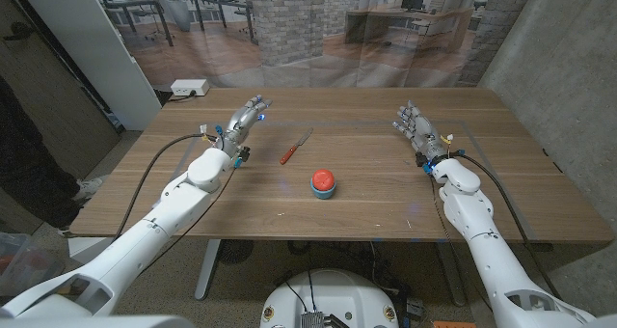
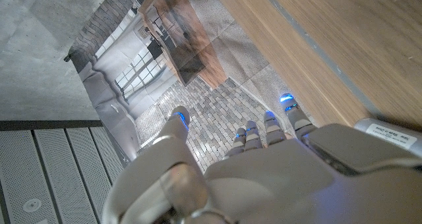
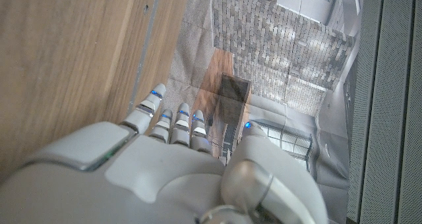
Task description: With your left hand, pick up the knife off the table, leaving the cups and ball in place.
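Left hand [image 1: 245, 117] empty, fingers spread, near knife [image 1: 295, 148].

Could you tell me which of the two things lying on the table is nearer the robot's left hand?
The knife, with its red handle; it lies just right of the left hand, while the red and blue cups sit farther toward the table's near edge.

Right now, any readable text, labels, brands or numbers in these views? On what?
No text can be read.
Left wrist view: a label on the grey wrist housing carries small print, too blurred to read.
Knife, left hand, right hand: no visible markings.
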`<state>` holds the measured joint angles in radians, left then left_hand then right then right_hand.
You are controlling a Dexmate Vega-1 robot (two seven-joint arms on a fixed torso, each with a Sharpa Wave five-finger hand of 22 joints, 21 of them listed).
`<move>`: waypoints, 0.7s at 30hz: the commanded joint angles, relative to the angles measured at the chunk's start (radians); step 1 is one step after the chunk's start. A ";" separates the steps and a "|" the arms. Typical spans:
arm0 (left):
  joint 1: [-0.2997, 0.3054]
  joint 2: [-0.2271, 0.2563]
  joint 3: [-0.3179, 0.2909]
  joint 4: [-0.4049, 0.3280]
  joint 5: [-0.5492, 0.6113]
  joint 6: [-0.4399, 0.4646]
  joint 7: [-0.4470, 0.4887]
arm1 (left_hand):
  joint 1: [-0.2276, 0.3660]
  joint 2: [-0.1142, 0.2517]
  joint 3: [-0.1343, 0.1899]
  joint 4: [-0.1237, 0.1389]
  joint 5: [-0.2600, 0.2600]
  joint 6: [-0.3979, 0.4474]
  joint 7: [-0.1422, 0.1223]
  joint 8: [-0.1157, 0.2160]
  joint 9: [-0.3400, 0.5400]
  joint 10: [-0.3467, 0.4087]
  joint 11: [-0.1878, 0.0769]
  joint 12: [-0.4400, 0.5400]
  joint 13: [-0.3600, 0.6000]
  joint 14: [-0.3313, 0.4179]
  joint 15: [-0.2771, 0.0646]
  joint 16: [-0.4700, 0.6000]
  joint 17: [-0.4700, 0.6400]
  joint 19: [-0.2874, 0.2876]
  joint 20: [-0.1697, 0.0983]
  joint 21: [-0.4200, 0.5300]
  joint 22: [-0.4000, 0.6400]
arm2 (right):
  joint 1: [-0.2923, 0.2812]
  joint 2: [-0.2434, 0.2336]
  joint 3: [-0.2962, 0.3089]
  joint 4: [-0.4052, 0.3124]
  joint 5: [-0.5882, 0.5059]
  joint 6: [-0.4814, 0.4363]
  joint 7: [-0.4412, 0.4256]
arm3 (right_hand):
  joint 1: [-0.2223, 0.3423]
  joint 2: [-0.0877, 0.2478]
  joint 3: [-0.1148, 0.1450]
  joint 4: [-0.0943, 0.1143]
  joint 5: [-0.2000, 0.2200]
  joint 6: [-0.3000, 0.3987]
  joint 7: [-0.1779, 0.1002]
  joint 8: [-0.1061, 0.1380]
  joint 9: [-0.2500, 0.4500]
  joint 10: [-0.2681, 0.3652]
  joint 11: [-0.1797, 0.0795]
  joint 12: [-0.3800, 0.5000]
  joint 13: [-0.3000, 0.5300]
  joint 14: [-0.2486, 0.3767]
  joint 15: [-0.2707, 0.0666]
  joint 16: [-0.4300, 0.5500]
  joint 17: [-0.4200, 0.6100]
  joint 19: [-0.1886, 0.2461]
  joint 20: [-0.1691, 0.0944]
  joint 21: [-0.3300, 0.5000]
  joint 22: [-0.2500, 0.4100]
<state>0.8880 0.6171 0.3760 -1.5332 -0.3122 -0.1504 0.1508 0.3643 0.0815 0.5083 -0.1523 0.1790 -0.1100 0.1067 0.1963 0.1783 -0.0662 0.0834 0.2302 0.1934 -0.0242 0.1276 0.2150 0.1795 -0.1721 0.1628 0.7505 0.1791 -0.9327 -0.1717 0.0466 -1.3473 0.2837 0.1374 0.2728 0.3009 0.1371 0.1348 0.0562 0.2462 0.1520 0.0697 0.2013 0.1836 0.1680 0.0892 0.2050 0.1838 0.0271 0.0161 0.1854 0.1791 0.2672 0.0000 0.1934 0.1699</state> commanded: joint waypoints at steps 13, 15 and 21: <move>0.026 0.030 -0.003 -0.162 0.189 0.201 0.148 | 0.059 -0.027 -0.004 -0.021 0.000 0.060 0.009 0.017 0.004 0.078 0.004 0.029 0.008 0.070 -0.007 0.022 0.008 0.040 0.002 -0.005 0.007 | 0.005 0.013 0.010 0.015 -0.008 0.005 0.013 | 0.007 0.000 0.007 -0.002 -0.009 0.014 0.000 0.002 0.003 0.006 0.000 0.000 0.004 0.007 -0.004 0.005 0.004 0.007 -0.001 0.003 0.002; 0.029 0.032 -0.003 -0.183 0.205 0.231 0.161 | 0.064 -0.032 -0.006 -0.021 0.000 0.067 0.008 0.018 0.004 0.088 0.003 0.032 0.008 0.075 -0.007 0.023 0.009 0.044 0.006 -0.006 0.007 | 0.007 0.013 0.010 0.018 -0.008 0.007 0.014 | 0.007 0.000 0.007 -0.002 -0.009 0.014 0.001 0.002 0.003 0.006 0.000 0.000 0.004 0.007 -0.004 0.005 0.004 0.007 -0.002 0.003 0.002; 0.026 0.044 0.010 -0.209 0.264 0.257 0.177 | 0.080 -0.048 -0.012 -0.019 0.000 0.084 0.002 0.018 0.004 0.110 -0.001 0.037 0.010 0.090 -0.013 0.024 0.011 0.049 0.002 -0.012 0.008 | 0.011 0.013 0.013 0.026 -0.006 0.011 0.019 | 0.007 -0.001 0.007 -0.002 -0.010 0.016 0.001 0.002 0.003 0.006 0.000 -0.001 0.004 0.008 -0.003 0.005 0.004 0.007 -0.001 0.002 0.002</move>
<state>0.9103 0.6462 0.3744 -1.6792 -0.1600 0.0053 0.2665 0.4303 0.0340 0.5003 -0.1686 0.1790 -0.0355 0.1034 0.2079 0.1793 0.0339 0.0835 0.2628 0.1980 0.0540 0.1102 0.2337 0.1875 -0.1303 0.1646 0.7435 0.1841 -0.9306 -0.1608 0.0549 -1.3380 0.2765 0.1392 0.2830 0.3008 0.1371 0.1348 0.0561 0.2393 0.1574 0.0751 0.2012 0.1836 0.1679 0.0891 0.2050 0.1838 0.0270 0.0160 0.1854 0.1790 0.2671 0.0000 0.1934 0.1698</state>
